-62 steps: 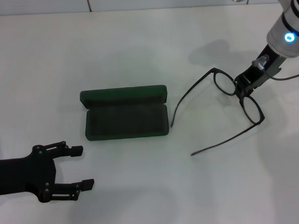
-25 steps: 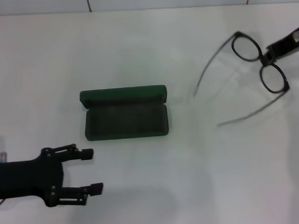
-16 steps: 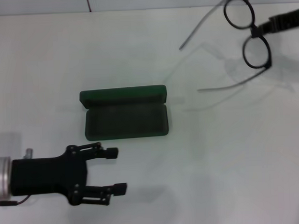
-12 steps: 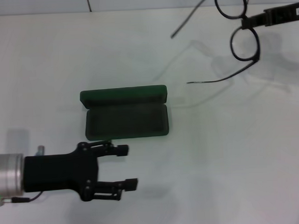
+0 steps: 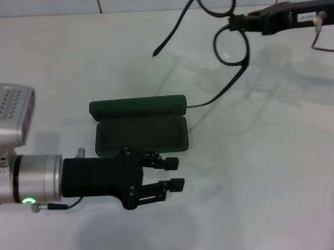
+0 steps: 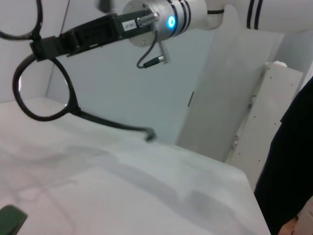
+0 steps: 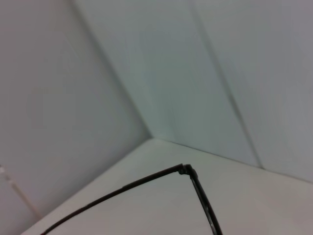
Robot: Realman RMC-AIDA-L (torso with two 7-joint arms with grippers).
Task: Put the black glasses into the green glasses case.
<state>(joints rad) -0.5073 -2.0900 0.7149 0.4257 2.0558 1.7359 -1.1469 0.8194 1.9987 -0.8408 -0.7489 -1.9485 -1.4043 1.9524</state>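
Note:
The green glasses case [image 5: 140, 134] lies open in the middle of the white table, its lid [image 5: 138, 107] folded back on the far side. My right gripper [image 5: 237, 19] is shut on the bridge of the black glasses [image 5: 231, 44] and holds them in the air, up and to the right of the case. Their temple arms hang toward the case. The left wrist view shows the same glasses [image 6: 73, 105] in that gripper [image 6: 41, 48]. One temple arm [image 7: 146, 182] shows in the right wrist view. My left gripper [image 5: 174, 174] is open and empty, just in front of the case's front right corner.
The white table [image 5: 278, 170] stretches to the right and front of the case. A wall [image 5: 53, 4] runs along its far edge. A corner of the case [image 6: 10, 220] shows in the left wrist view.
My right gripper has lifted the glasses off the table and carried them left toward the case. My left arm has moved right along the front of the case.

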